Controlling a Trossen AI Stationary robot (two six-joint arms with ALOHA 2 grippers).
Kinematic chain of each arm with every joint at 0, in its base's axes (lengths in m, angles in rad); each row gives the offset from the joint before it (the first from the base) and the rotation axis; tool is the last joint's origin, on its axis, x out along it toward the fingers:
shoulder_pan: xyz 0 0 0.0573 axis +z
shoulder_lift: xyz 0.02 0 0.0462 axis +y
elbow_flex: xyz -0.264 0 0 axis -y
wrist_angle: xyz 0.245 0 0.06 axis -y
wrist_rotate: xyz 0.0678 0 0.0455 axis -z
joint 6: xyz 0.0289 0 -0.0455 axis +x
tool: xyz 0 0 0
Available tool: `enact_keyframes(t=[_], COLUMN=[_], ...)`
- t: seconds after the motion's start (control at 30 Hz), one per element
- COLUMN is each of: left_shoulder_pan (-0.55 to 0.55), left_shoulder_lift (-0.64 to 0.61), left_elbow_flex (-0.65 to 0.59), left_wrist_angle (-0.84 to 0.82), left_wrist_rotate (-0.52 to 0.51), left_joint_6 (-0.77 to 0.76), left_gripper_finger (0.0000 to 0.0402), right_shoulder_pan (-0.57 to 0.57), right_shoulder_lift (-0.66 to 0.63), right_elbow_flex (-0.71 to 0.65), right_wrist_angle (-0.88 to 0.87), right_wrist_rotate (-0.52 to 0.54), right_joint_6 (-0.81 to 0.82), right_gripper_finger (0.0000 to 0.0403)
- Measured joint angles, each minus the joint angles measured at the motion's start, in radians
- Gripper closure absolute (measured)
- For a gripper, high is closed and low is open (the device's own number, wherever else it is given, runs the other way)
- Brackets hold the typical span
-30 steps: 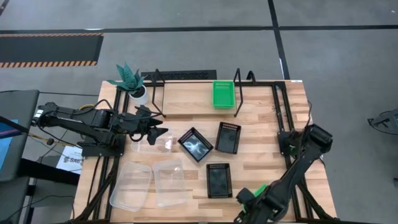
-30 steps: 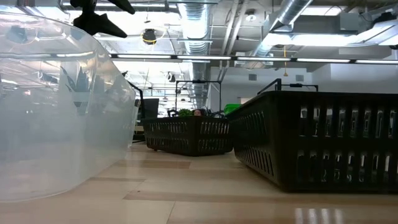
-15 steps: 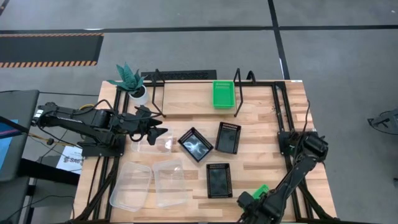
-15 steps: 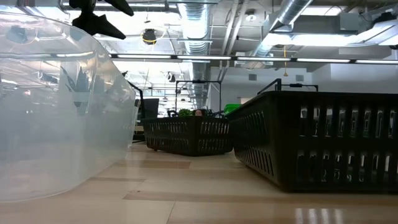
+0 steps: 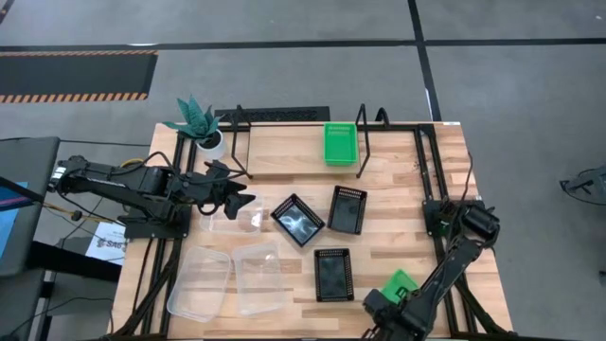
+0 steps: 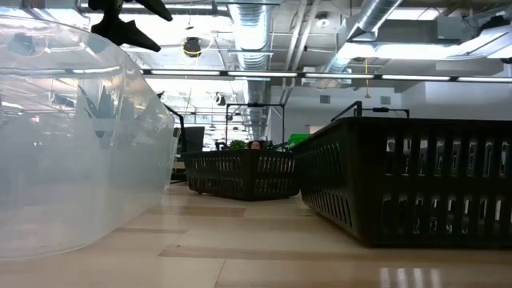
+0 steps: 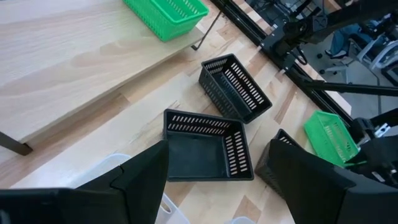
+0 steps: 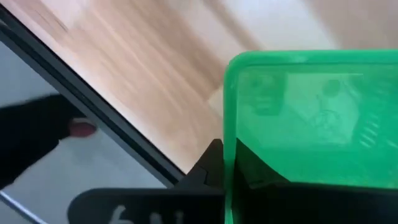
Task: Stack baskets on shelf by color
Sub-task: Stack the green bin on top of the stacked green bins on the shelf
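Observation:
One green basket (image 5: pixel 341 142) rests flat on the shelf (image 5: pixel 284 156) at the table's far side. Three black baskets (image 5: pixel 298 220) (image 5: pixel 347 209) (image 5: pixel 332 275) stand on the tabletop, with clear baskets (image 5: pixel 201 282) (image 5: pixel 259 277) at the near left and a smaller clear one (image 5: pixel 248 216) by my left gripper. My left gripper (image 5: pixel 232 199) hangs open above the table's left part, holding nothing. At the near right edge my right gripper (image 5: pixel 381 303) is shut on a second green basket (image 5: pixel 402 283). My right gripper holds the green basket by one wall at its rim (image 8: pixel 231 143). One finger (image 8: pixel 211 167) shows outside that wall, and a dark shape shows through the green wall on the inside. In the high view the basket sticks out past the gripper toward the table's far right; whether it touches the table I cannot tell.
A potted teal plant (image 5: pixel 197 121) stands at the shelf's far left corner. Black frame bars (image 5: pixel 431 180) run along the table's right side. In the low view a clear basket (image 6: pixel 80 136) and a black basket (image 6: pixel 416 184) stand close to the camera.
My right arm has drawn its elbow toward the table's near edge. The green basket at my right gripper shows larger now and reaches further out from under the gripper toward the far right. My left arm has kept still.

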Motion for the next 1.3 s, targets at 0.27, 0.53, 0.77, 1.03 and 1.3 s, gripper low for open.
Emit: enact_keyframes(t=[0.27, 0.53, 0.77, 1.03, 1.3], left_shoulder_pan=[0.000, 0.000, 0.000, 0.000, 0.000], left_shoulder_lift=[0.000, 0.000, 0.000, 0.000, 0.000], left_elbow_flex=[0.000, 0.000, 0.000, 0.000, 0.000], left_wrist_angle=[-0.013, -0.017, -0.017, -0.016, -0.016], left_wrist_rotate=[-0.002, -0.025, -0.025, -0.024, -0.024], left_joint_6=[-0.017, -0.019, -0.020, -0.028, -0.028], left_gripper_finger=[0.0136, 0.0136, 0.0136, 0.0136, 0.0136], right_shoulder_pan=[-0.013, -0.044, -0.077, -0.107, -0.144], right_shoulder_lift=[-0.131, -0.196, -0.198, -0.198, -0.198], right_elbow_flex=[0.000, 0.000, 0.000, 0.000, 0.000], right_wrist_angle=[-0.152, -0.232, -0.227, -0.222, -0.214], right_wrist_rotate=[0.202, 0.365, 0.394, 0.439, 0.444], right_joint_6=[0.024, 0.041, 0.011, -0.034, -0.093], right_gripper_finger=[0.0398, 0.0400, 0.0400, 0.0400, 0.0400])
